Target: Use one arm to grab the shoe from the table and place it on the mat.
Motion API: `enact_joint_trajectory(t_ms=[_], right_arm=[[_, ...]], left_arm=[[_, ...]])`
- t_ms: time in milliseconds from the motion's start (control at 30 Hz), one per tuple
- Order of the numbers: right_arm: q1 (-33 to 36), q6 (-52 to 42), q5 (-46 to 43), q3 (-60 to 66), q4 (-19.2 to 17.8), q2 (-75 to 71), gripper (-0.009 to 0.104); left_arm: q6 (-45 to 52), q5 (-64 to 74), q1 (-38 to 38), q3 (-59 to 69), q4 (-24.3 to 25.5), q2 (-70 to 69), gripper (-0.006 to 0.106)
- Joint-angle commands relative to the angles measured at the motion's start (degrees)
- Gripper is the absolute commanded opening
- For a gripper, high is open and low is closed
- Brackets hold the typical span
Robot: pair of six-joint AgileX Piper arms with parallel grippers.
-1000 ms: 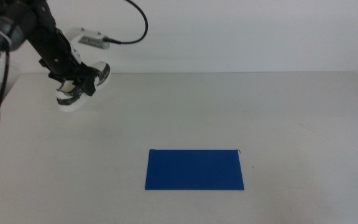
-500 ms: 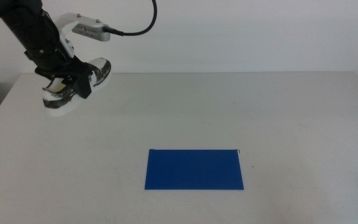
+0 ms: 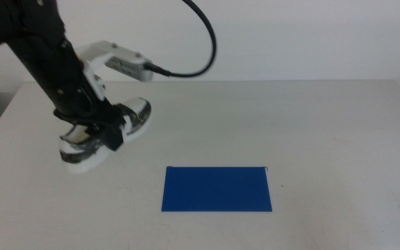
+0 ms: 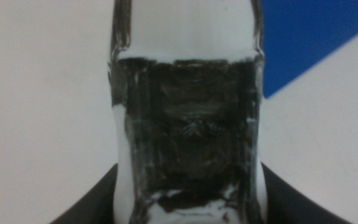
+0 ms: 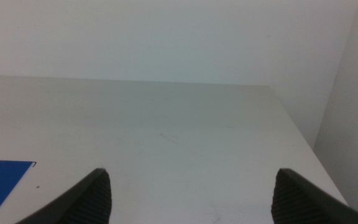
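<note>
My left gripper (image 3: 97, 130) is shut on the shoe (image 3: 108, 132), a small white sneaker with black and grey mottled panels, and holds it in the air above the table (image 3: 325, 125), left of the middle. The shoe (image 4: 188, 118) fills the left wrist view between the jaws, with a corner of the mat (image 4: 316, 37) behind it. The deep-blue mat (image 3: 217, 188) lies flat at the front middle of the table, to the right of the shoe and nearer the camera. My right gripper (image 5: 191, 190) is open and empty, out of the middle view; a corner of the mat (image 5: 2, 183) shows in its view.
The left arm's thick black cable (image 3: 203, 42) loops above the table behind the shoe. The table's right edge (image 5: 297, 134) shows in the right wrist view, with a pale wall behind.
My left arm has carried the shoe from the far left corner forward and to the right, closer to the mat. The mat has not moved.
</note>
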Motion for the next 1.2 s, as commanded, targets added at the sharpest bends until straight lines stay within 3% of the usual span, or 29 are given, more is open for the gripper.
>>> enact_joint_trajectory(t_ms=[0, 667, 1167], right_arm=[[-0.27, -0.72, -4.54, -0.54, -0.49, -1.21, 0.066], [-0.27, -0.72, -4.54, -0.54, -0.49, -1.21, 0.066], [-0.27, -0.72, -4.54, -0.54, -0.49, -1.21, 0.066]], left_arm=[[-1.49, -1.10, -2.09, -0.14, -0.23, -3.10, 0.018], [-10.76, -15.16, -19.45, 6.68, 0.98, -2.91, 0.018], [-13.89, -20.54, -23.20, 6.97, -1.06, 2.13, 0.018]])
